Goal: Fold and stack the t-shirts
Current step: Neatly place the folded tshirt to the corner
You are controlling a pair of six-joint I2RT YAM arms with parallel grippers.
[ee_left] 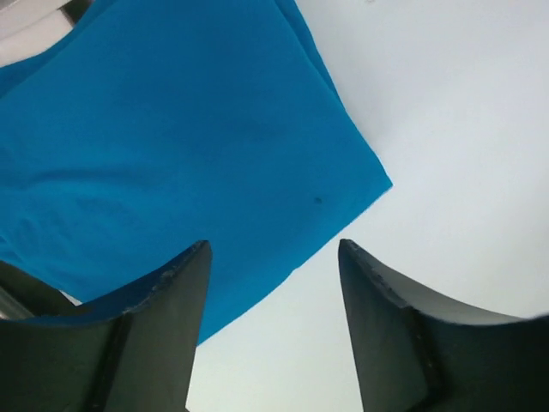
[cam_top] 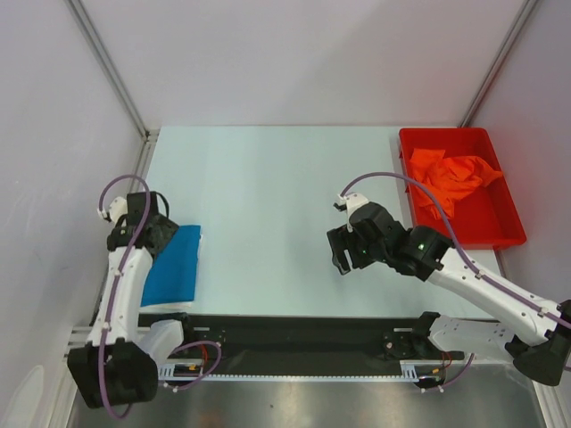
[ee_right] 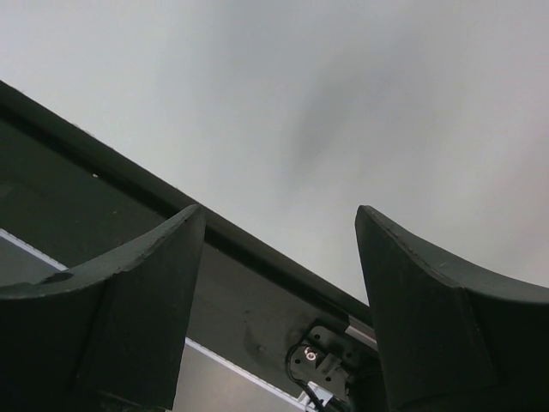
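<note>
T-shirts: the blue one (cam_top: 174, 266) lies folded at the desk's (cam_top: 268, 196) left edge, perhaps over white cloth (ee_left: 26, 39); the orange one (cam_top: 451, 178) sits crumpled in the red bin (cam_top: 500, 234) at the far right corner. Both the left jaws and right jaws stand wide, empty.

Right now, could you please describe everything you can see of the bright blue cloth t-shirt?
The bright blue cloth t-shirt is plain, soft and folded into a flat, smooth rectangle with layered edges. It lies on the pale table near its left front edge, partly hidden by the left arm. The left gripper hangs open above it, gripping nothing.
</note>
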